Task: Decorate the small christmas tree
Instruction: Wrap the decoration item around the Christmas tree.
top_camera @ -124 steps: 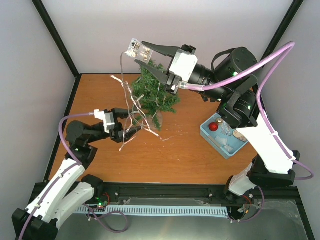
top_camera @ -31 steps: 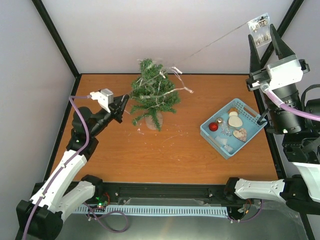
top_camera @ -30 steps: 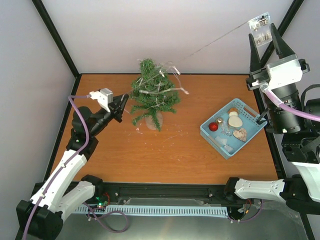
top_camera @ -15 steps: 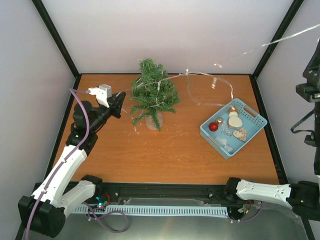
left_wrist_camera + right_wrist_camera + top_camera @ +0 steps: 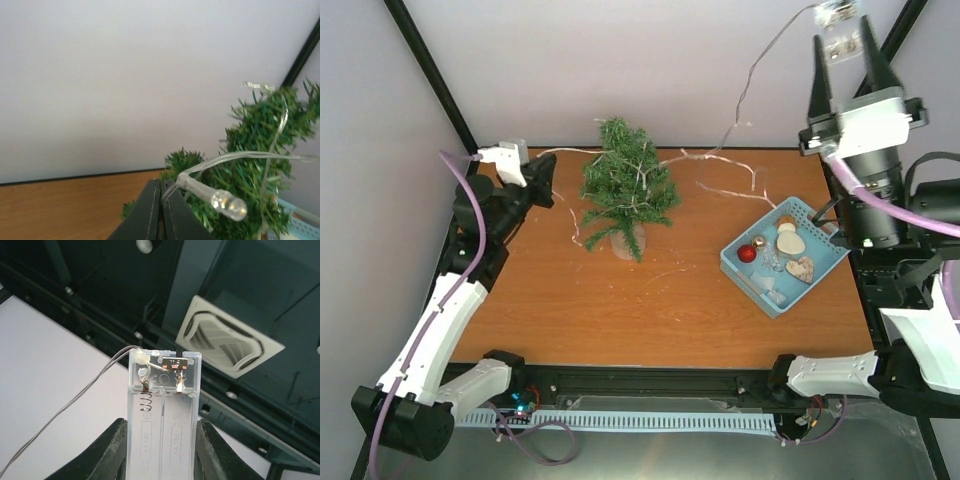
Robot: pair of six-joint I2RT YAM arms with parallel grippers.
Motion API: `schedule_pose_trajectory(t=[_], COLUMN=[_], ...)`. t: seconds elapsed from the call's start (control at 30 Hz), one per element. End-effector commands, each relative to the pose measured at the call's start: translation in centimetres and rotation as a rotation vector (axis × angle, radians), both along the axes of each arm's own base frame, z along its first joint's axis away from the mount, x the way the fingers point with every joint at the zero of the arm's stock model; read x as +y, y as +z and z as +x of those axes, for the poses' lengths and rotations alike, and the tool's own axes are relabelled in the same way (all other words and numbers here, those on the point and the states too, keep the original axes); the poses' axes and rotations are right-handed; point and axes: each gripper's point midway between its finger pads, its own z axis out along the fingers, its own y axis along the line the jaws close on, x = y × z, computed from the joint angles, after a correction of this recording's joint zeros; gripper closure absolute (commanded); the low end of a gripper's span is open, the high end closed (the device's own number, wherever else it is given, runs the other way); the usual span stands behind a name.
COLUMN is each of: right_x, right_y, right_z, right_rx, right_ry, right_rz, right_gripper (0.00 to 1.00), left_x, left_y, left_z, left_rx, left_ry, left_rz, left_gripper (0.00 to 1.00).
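The small christmas tree stands upright at the back of the table. A clear light string runs from my left gripper across the tree's branches and climbs to a clear battery box. My left gripper, just left of the tree, is shut on the string's wire, with an LED bulb right beside the jaws. High at the right, my right gripper is shut on the battery box, which fills the gap between its fingers.
A light blue basket sits at the right of the table holding a red bauble, a heart ornament and other small decorations. Black frame posts stand at the back corners. Loose loops of string lie between the tree and the basket.
The right gripper with the battery box has come back into view at the top right. The left gripper has drawn back and left. The string now sags across the tree.
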Motion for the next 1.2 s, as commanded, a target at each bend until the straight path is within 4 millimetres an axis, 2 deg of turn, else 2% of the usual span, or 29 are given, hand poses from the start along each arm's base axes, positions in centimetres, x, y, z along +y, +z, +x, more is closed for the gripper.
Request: schedule_pose_trajectory(t=[0.0,0.1,0.23,0.37,0.6,0.7,0.8,0.87,1.0,1.17], right_x=[-5.9,-5.3,-2.8,1.9,6.0,6.7,5.0,2.8,-0.7,-3.1], right_y=[5.0,5.6,5.4,4.1,4.1,4.3,5.3,5.9,7.2,7.9], right_z=[-4.6,-4.9,-3.8,-1.3,2.1,4.0,6.8,8.0,7.8,8.1], right_rx=[-0.193,-0.217,-0.186,-0.128,-0.123,-0.151,-0.154,-0.176,-0.232,-0.29], right_ry=[-0.015,0.011,0.033,0.025,-0.044,-0.075,-0.116,-0.195,-0.244,-0.208], right_rz=[0.169,0.152,0.076,-0.069,-0.144,-0.159,-0.08,-0.005,0.109,0.197], right_gripper=[0.77,0.77,0.76,0.74,0.75,0.76,0.77,0.77,0.78,0.78], left_x=[2.4,3.5,4.1,3.9,3.4,3.2,4.2,5.0,5.5,5.4], left_y=[2.0,0.7,-1.3,-2.0,-3.5,-4.3,-5.5,-6.3,-7.9,-9.5], left_z=[0.5,1.8,3.2,3.9,5.9,6.8,7.8,8.3,9.3,10.7], left_rx=[-0.004,0.077,0.163,0.171,0.247,0.275,0.302,0.319,0.349,0.384], left_ry=[0.126,0.13,0.074,0.044,0.0,-0.01,0.016,0.036,0.04,0.024], left_rz=[-0.036,-0.084,-0.149,-0.167,-0.225,-0.228,-0.232,-0.232,-0.228,-0.24], left_gripper=[0.99,0.99,0.99,0.98,0.98,0.99,0.99,1.0,0.99,1.0])
